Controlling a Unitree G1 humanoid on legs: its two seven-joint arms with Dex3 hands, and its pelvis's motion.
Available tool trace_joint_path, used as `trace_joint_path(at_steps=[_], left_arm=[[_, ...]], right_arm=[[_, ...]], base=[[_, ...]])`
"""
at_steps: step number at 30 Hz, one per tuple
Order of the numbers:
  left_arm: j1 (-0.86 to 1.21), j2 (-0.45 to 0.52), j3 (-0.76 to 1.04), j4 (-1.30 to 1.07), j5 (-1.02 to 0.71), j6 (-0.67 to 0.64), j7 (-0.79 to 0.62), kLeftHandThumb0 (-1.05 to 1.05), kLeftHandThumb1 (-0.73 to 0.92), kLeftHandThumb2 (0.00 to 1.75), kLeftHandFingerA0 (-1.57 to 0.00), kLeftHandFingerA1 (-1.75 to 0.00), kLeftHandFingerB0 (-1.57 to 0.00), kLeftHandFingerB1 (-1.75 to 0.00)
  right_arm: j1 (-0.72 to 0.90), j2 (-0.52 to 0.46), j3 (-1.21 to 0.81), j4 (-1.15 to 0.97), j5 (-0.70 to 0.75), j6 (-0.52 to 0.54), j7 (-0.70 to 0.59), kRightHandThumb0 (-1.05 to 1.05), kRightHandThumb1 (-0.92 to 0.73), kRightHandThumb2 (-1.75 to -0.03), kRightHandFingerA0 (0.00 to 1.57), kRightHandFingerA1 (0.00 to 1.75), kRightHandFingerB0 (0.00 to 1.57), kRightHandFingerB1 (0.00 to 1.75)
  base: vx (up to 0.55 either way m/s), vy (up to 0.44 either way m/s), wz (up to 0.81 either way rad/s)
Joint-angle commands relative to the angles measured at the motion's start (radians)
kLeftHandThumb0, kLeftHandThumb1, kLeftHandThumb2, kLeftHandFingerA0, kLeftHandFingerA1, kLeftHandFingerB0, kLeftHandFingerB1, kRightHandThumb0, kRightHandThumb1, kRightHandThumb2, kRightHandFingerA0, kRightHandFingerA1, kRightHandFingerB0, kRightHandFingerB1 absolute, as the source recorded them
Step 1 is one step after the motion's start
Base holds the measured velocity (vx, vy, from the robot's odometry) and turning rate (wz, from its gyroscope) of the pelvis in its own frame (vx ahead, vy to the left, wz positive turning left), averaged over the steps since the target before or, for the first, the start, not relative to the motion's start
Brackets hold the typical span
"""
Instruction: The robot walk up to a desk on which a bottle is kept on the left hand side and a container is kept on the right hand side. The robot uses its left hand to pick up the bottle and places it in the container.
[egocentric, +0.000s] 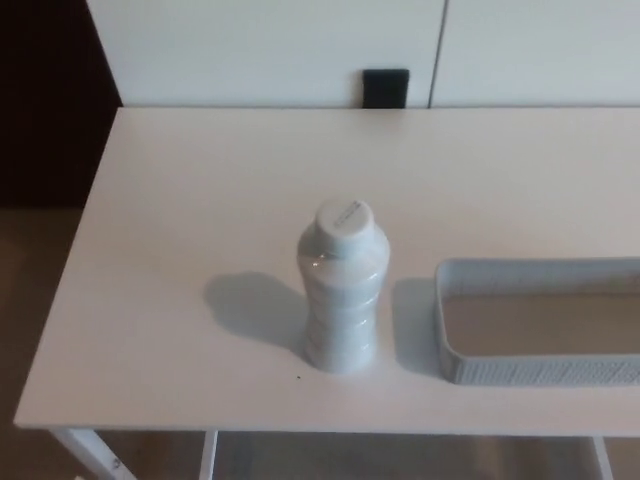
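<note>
One white plastic bottle (342, 290) stands upright near the worktop (180, 250) front edge, just left of the grey container (540, 372). No robot hand shows, so its state cannot be told.

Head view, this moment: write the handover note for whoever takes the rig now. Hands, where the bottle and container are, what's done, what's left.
Hands: neither left nor right is in view.
White bottle: upright, cap on, near the front edge of the white desk, untouched.
Grey container: to the bottle's right, apart from it, looks empty, cut off by the picture's right edge.
Done: robot stands at the desk.
Left: reach with the left hand, grasp the bottle, lift it, place it in the container.
</note>
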Motion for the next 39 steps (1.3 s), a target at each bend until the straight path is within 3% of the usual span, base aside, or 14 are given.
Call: trace_joint_path(at_steps=[1,2,4,8,9,12,22,25,28,32,33,36,37,39], left_arm=[[-0.005,-0.010,0.081,-0.030,-0.070,0.026,0.030,-0.29,0.60,0.58,-0.50,-0.69,-0.14,-0.28],[0.005,-0.029,0.135,-0.059,-0.090,-0.022,0.104,-0.34,0.54,0.56,-0.30,-0.51,-0.16,-0.28],[0.013,-0.052,0.208,-0.097,-0.109,-0.082,0.183,-0.38,0.54,0.57,-0.18,-0.40,-0.13,-0.27],[0.032,-0.048,0.264,-0.126,-0.101,-0.089,0.196,-0.40,0.49,0.64,-0.17,-0.37,-0.17,-0.34],[0.030,-0.042,0.282,-0.120,-0.107,-0.086,0.184,-0.32,0.52,0.56,-0.24,-0.35,-0.18,-0.28],[0.029,-0.038,0.281,-0.116,-0.082,-0.082,0.172,-0.30,0.52,0.55,-0.38,-0.42,-0.25,-0.31],[0.027,-0.035,0.274,-0.075,-0.094,-0.103,0.128,-0.37,0.48,0.62,-0.21,-0.37,-0.20,-0.34],[0.038,-0.066,0.323,-0.167,-0.154,-0.096,0.133,-0.33,0.52,0.56,-0.37,-0.51,-0.19,-0.28],[0.093,-0.100,0.344,-0.405,-0.198,-0.086,0.117,-0.37,0.55,0.57,-0.20,-0.30,-0.15,-0.27],[0.144,-0.111,0.340,-0.673,-0.246,-0.024,0.091,-0.42,0.53,0.57,-0.17,-0.30,-0.13,-0.27],[0.159,-0.102,0.332,-0.773,-0.273,-0.013,0.065,-0.35,0.36,0.77,-0.01,-0.43,0.00,-0.39],[0.169,-0.065,0.307,-0.992,-0.370,-0.015,-0.041,-0.38,0.52,0.66,-0.07,-0.21,-0.05,-0.20],[0.168,-0.052,0.295,-1.053,-0.396,-0.013,-0.068,-0.38,0.36,0.74,0.00,-0.27,0.00,-0.26],[0.156,-0.014,0.253,-1.195,-0.414,-0.008,-0.095,-0.44,0.44,0.70,0.00,-0.21,0.00,-0.14]], right_arm=[[-0.030,-0.014,0.012,-0.002,-0.002,0.003,-0.015,-0.57,-0.26,-0.63,0.87,0.58,0.75,0.54],[-0.031,-0.017,0.013,-0.005,-0.001,0.003,-0.008,-0.57,-0.24,-0.62,0.86,0.57,0.76,0.54],[-0.037,-0.026,0.015,-0.009,0.001,0.008,-0.005,-0.50,-0.31,-0.50,0.89,0.51,0.81,0.48],[-0.044,-0.038,0.036,-0.014,-0.017,0.008,0.008,-0.58,-0.26,-0.63,0.89,0.58,0.75,0.53],[-0.055,-0.038,0.047,-0.015,-0.026,0.006,0.003,-0.53,-0.32,-0.51,0.91,0.50,0.81,0.47],[-0.067,-0.032,0.056,-0.012,-0.022,0.008,-0.012,-0.59,-0.23,-0.61,0.90,0.56,0.78,0.52],[-0.068,-0.028,0.061,-0.023,-0.015,0.015,-0.019,-0.50,-0.34,-0.52,0.85,0.50,0.79,0.47],[-0.071,-0.031,0.062,-0.031,-0.013,0.023,-0.019,-0.51,-0.33,-0.52,0.85,0.51,0.78,0.47],[-0.081,-0.035,0.075,-0.023,-0.028,0.014,-0.022,-0.55,-0.33,-0.51,0.87,0.50,0.78,0.46],[-0.102,-0.038,0.081,-0.012,-0.032,0.017,-0.031,-0.59,-0.25,-0.63,0.88,0.57,0.76,0.52],[-0.103,-0.037,0.085,-0.013,-0.036,0.013,-0.032,-0.60,-0.26,-0.64,0.89,0.57,0.76,0.53],[-0.101,-0.033,0.097,-0.019,-0.044,0.001,-0.037,-0.61,-0.26,-0.65,0.88,0.57,0.76,0.53],[-0.100,-0.033,0.099,-0.020,-0.045,-0.001,-0.034,-0.62,-0.26,-0.65,0.86,0.56,0.76,0.53],[-0.099,-0.031,0.109,-0.025,-0.054,-0.010,-0.036,-0.66,-0.24,-0.65,0.88,0.55,0.78,0.51]], base=[[0.00,0.000,0.00],[0.00,0.000,0.00],[0.03,0.087,-0.08],[0.00,0.196,-0.27],[-0.01,0.315,-0.12],[-0.04,0.220,0.06],[0.00,0.003,0.06],[0.00,0.000,0.00],[0.00,0.000,0.00],[0.00,0.000,0.00],[0.00,0.000,0.00],[0.00,0.000,0.00],[0.00,0.000,0.00],[0.00,0.000,0.00]])
